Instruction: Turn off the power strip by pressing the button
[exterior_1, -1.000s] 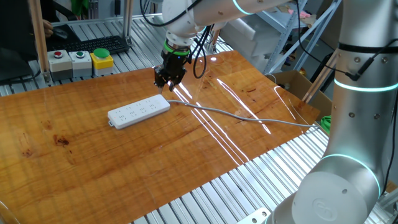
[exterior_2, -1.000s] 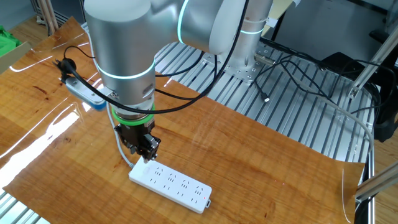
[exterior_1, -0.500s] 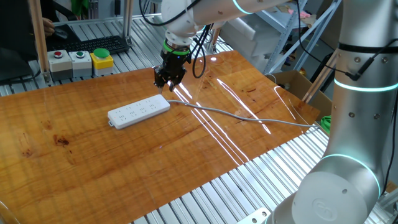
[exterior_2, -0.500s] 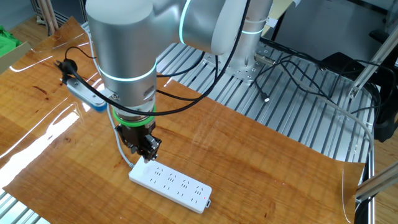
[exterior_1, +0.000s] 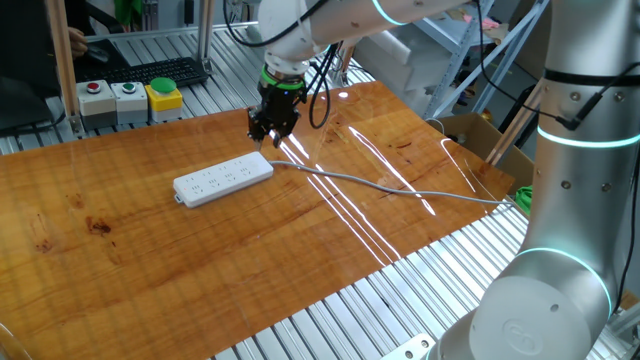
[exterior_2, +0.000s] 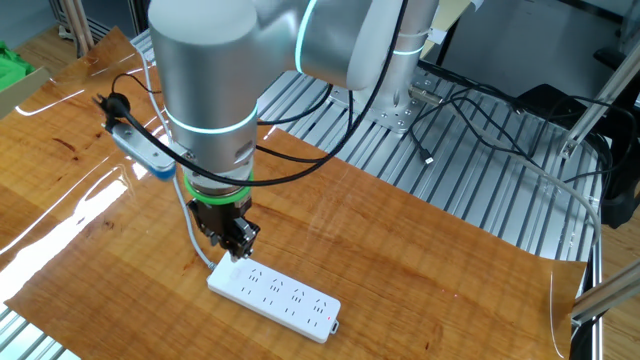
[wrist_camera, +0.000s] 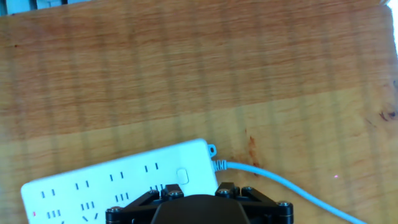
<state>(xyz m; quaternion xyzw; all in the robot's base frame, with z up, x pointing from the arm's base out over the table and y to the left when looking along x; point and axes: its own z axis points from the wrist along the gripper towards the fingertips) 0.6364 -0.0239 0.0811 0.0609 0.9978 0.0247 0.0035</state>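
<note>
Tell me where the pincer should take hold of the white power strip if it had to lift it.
Grip the power strip across its narrow width, mid-length, coming straight down from above. It lies flat with long parallel side edges, and that spot stays away from the cable end.

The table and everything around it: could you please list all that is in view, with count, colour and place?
power strip: one, white, flat on the table, its button near the cable end
cable: one, grey, runs from the strip across the table to its far edge
table: one, brown wood, on a ribbed metal base
button boxes: three, two grey with red and green caps, one yellow with a green cap, beyond the table
keyboard: one, black, behind the boxes
wrist camera: one, grey-blue, on the arm above the gripper
arm: one, silver with a lit ring
gripper: one, black, above the strip's cable end
</note>
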